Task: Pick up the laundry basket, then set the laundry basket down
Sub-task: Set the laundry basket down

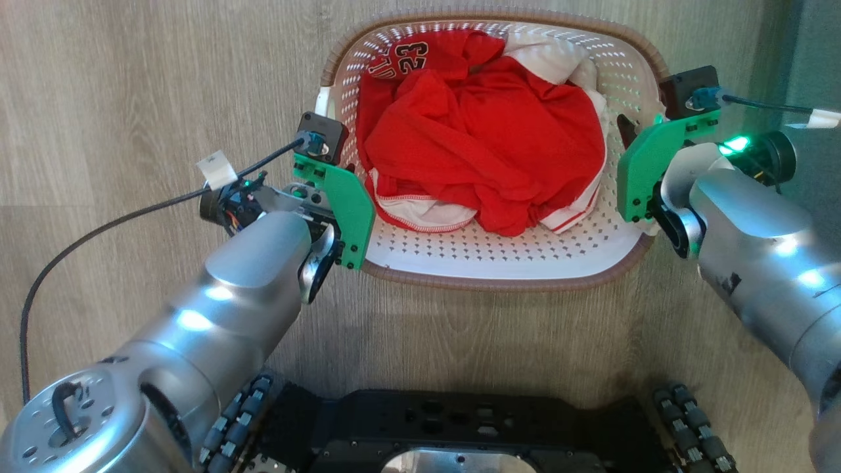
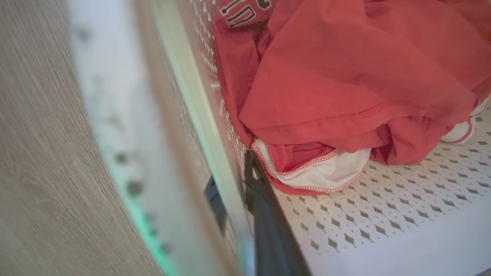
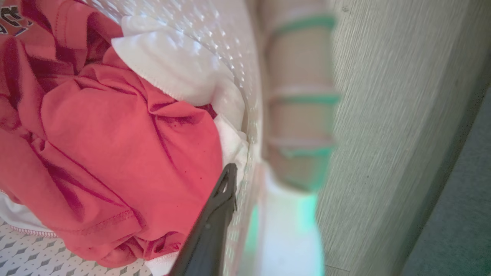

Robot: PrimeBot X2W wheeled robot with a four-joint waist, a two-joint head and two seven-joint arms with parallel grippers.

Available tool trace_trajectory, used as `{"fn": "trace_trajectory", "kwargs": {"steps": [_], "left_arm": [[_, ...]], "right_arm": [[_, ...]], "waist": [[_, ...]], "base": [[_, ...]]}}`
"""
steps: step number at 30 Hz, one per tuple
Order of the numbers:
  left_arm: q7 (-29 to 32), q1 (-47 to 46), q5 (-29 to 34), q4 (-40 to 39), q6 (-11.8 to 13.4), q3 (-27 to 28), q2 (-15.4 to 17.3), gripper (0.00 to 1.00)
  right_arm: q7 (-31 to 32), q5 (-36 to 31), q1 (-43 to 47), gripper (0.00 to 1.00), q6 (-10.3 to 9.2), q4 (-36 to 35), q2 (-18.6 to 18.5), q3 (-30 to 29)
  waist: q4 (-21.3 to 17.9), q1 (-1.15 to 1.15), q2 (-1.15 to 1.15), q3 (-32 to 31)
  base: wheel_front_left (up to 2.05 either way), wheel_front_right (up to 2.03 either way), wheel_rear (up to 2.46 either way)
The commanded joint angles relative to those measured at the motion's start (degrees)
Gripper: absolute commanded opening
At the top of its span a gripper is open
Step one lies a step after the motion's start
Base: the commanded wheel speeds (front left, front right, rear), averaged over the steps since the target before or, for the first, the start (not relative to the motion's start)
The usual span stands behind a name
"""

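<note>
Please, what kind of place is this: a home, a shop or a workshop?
Probably a room in a home, or a test room made to look like one. The floor is wood-look planks, and over it is a plastic basket of worn clothes, with a red jersey on top.

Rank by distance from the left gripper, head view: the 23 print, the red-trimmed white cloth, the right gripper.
From the left gripper, at the left wall of the laundry basket:
1. Red-trimmed white cloth, just inside that wall.
2. 23 print, at the pile's far left.
3. Right gripper, at the opposite wall.
</note>
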Motion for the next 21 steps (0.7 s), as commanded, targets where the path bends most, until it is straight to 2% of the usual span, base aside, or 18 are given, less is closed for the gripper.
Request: {"fn": "trace_trajectory", "kwargs": {"steps": [1,20,21], "left_arm": [[-0.4,-0.6,0.3,-2.2,-0.7,-0.1,-0.3,0.0],[-2.6,-1.8,-3.2,-2.5,0.4,-0.1,-0.3,0.0],[-2.6,-1.9,-3.4,-2.4,0.6,-0.1,-0.3,0.0]], "right_arm": [[-1.4,-1.9,1.5,0.0,0.85,-1.1,1.6,1.5],[-4.7,-2.7,0.6,0.0,0.85,0.4,1.3,1.5],[-4.8,-2.5,0.6,0.17,0.85,0.6,1.3,1.5]], "waist": [[0.2,0.0,0.0,0.2],[1.1,0.0,0.0,1.9],[1.1,0.0,0.0,1.9]], "base": [[0.0,0.0,0.0],[0.0,0.0,0.0],[0.0,0.0,0.0]]}}
